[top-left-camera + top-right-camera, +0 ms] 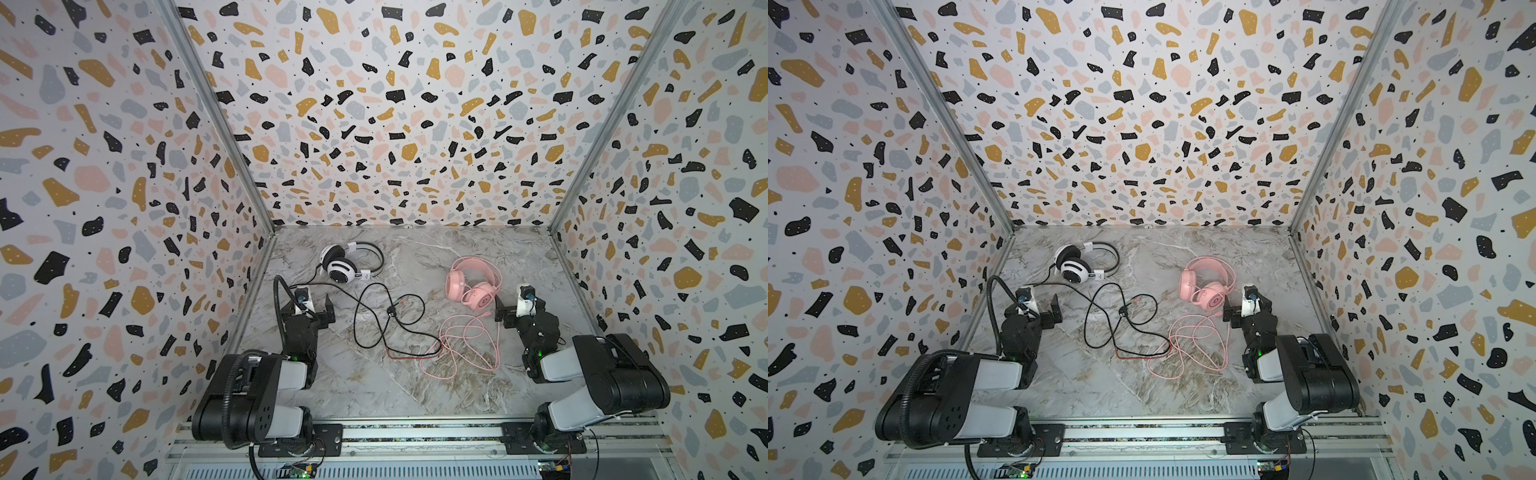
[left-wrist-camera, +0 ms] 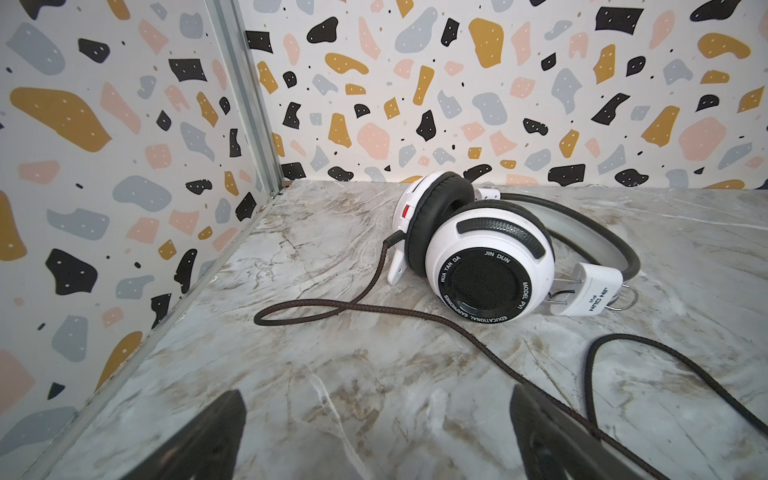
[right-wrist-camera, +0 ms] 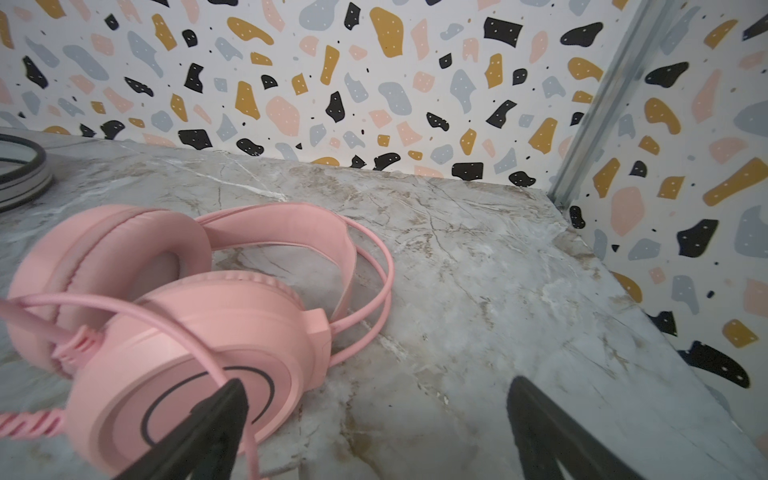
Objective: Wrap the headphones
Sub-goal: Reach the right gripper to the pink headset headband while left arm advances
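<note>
A marble-patterned table (image 1: pixel 415 386) sits inside a booth with speckled terrazzo walls (image 1: pixel 395 104), seen from above, with a robot arm at each near corner. The white headphones (image 1: pixel 343 266) lie on their side toward the far left of the table, black ear pads showing in the left wrist view (image 2: pixel 486 257). Their black cable (image 1: pixel 374 316) trails in loose loops toward the middle of the table. The pink headphones (image 1: pixel 469 286) lie on their side right of centre. Their pink cable (image 1: pixel 461 345) is heaped in loose coils on the near side of them and crosses the black cable's end. The left gripper (image 1: pixel 313 303) is low over the table, near the white headphones but apart from them. Its jaws are spread wide with only bare marble between them in the left wrist view (image 2: pixel 376 399), and the black cable runs close past one finger. The right gripper (image 1: pixel 519 309) is just beside the pink headphones, its jaws also spread wide and holding nothing. In the right wrist view (image 3: pixel 376 386) one finger (image 3: pixel 220 415) stands in front of the nearer pink ear cup (image 3: pixel 187 353), with the pink cable passing by it. Whether it touches the cup cannot be told.
</note>
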You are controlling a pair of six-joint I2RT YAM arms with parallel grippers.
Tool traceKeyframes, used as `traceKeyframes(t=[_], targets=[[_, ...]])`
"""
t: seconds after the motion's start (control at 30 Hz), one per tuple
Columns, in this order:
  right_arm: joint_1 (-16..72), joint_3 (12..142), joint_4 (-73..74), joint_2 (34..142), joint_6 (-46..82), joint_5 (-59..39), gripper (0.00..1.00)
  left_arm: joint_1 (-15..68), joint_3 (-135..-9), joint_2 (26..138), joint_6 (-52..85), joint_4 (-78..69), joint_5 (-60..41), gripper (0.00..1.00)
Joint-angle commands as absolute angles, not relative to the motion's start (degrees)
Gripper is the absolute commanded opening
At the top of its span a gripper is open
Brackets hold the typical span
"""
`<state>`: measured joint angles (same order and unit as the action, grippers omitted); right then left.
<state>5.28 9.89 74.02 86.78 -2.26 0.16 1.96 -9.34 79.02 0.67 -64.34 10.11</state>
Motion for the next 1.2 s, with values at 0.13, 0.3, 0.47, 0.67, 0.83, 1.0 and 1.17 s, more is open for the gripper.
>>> traceKeyframes(t=[0.13,0.3,0.47,0.67,0.83,1.0,1.17], targets=[[6.59,15.0,58.22,73.94,-2.45,3.42,0.99,1.93,-20.84,69.75,6.11,-38.44,12.15,1.0],[5.42,17.89,50.1,68.36,9.51,2.4,0.99,1.93,-18.72,63.87,9.03,-38.4,15.12,1.0],[-3.1,23.92,40.83,69.76,24.14,-17.91,1.0,1.86,-14.68,56.68,16.51,-38.82,18.74,1.0],[-6.14,34.26,27.39,78.09,28.01,-30.17,0.95,1.91,-15.76,54.56,21.83,-36.62,10.0,1.0],[-5.43,41.95,16.55,86.05,24.75,-33.14,0.94,2.14,-17.11,56.94,31.27,-37.5,-2.01,1.0],[-5.38,48.58,10.0,91.69,22.03,-30.74,0.93,8.31,-15.05,56.73,30.11,-40.96,-2.64,1.0],[-5.1,60.38,-0.99,100.07,18.2,-30.41,0.9,12.14,-11.31,55.34,26.46,-47.03,-7.38,0.98]])
